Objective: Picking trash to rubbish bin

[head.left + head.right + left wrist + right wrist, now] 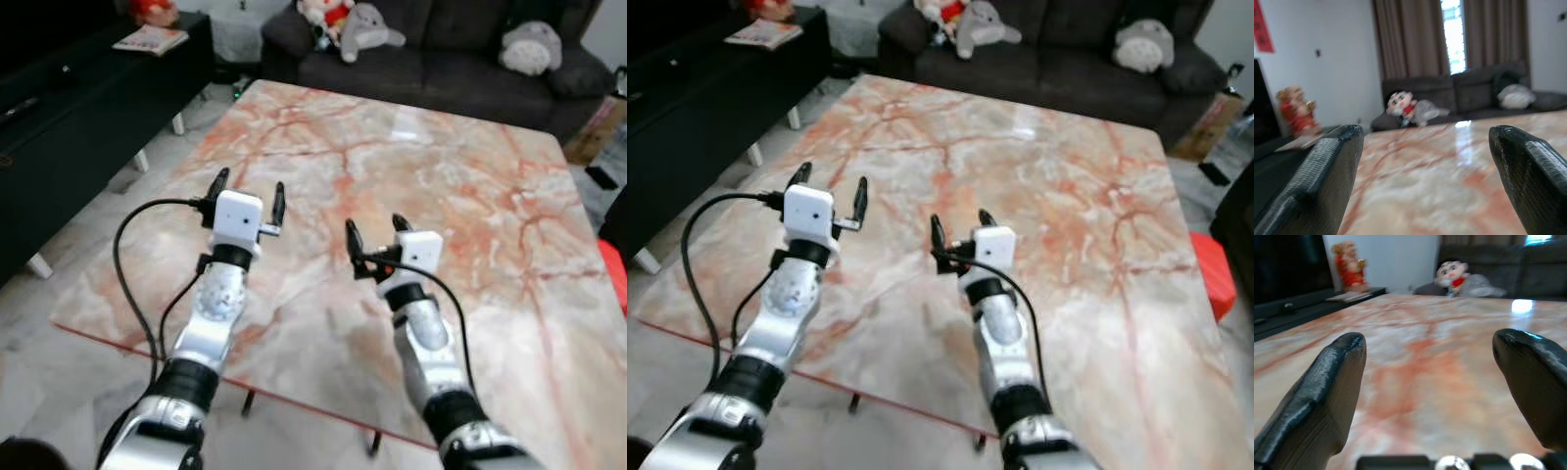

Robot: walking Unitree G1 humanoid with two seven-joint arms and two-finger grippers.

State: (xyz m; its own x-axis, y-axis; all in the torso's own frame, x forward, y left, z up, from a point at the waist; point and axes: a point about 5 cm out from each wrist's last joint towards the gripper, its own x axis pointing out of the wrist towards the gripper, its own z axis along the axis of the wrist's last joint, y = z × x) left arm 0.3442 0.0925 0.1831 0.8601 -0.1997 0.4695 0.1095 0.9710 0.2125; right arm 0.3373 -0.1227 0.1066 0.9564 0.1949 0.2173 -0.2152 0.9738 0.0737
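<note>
Both arms reach out over a pink-veined marble table (431, 166). My left gripper (249, 194) hovers above the table's near left part, open, with nothing between its fingers (1327, 171). My right gripper (375, 231) hangs over the near middle, also open and empty, its fingers (1322, 401) spread wide. I see no trash and no rubbish bin on the marble.
A dark sofa (460, 49) with plush toys (348, 20) stands behind the table. A black TV cabinet (69, 117) with a book (150, 39) runs along the left. Something red (615, 279) sits at the right edge. Pale floor lies between cabinet and table.
</note>
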